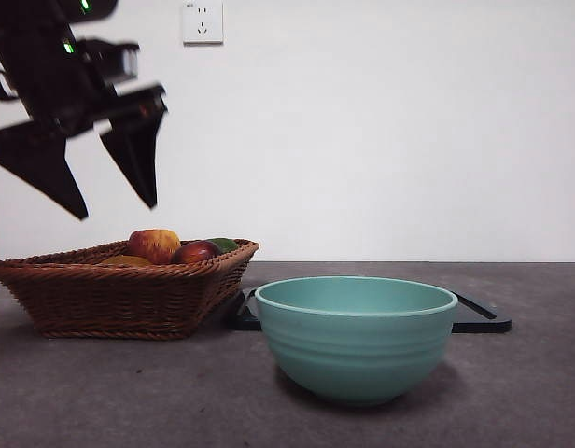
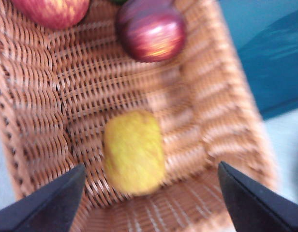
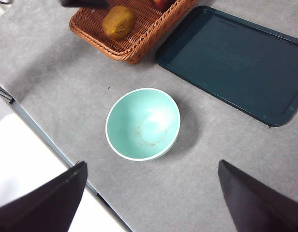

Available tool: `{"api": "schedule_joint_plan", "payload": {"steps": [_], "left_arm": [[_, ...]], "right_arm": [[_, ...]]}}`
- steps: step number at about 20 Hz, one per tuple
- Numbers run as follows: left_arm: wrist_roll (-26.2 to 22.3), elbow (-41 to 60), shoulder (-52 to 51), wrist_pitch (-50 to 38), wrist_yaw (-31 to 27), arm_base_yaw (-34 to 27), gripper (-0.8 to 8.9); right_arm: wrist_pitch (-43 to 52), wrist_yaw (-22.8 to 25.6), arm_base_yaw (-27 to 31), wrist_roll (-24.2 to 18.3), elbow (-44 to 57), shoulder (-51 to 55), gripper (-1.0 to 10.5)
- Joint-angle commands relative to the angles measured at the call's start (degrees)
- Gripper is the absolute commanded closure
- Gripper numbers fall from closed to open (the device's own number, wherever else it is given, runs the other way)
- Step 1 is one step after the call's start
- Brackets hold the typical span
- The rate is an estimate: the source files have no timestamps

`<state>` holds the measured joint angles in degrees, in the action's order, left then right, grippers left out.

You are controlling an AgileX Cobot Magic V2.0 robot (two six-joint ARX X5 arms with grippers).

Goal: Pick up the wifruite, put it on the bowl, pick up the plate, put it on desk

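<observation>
Your left hand hangs above the wicker basket with its jaws spread wide and nothing between them. The wifruite lies on the basket floor, close to one end wall, and in the left wrist view it sits between the two jaws but nearer to one of them. That picture is blurred, so I cannot tell the exact height above it.

For a good grasp, I think you should first center the hand over the fruit, then go down straight. Keep the jaws clear of the basket wall, because the wicker near the fruit could catch a jaw tip. The dark red fruit and the red-yellow apple lie farther along the basket, apart from the wifruite, so they should not disturb you. Close gently; the fruit is small and round and may roll.

The teal bowl waits empty on the tabletop, beside the dark tray. Your right hand hovers wide above the bowl.
</observation>
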<state>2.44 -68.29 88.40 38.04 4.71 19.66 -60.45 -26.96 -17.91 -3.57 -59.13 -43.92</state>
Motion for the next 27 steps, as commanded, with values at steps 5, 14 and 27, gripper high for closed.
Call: {"api": "schedule_joint_plan", "payload": {"steps": [5, 14, 27], "left_arm": [[0.0, -1.5, 9.3, -4.2, -0.7, 0.3, 3.79], [0.0, -1.5, 12.1, -6.3, -0.7, 0.3, 4.46], [2.4, -1.5, -0.1, -3.3, -0.1, 4.7, 5.82]], "right_arm": [[0.2, 0.0, -0.2, 0.7, -1.2, -0.3, 5.1], [0.2, 0.0, -0.2, 1.5, -1.2, -0.3, 5.1], [0.3, 0.0, -0.2, 1.6, -1.2, -0.3, 5.1]]}}
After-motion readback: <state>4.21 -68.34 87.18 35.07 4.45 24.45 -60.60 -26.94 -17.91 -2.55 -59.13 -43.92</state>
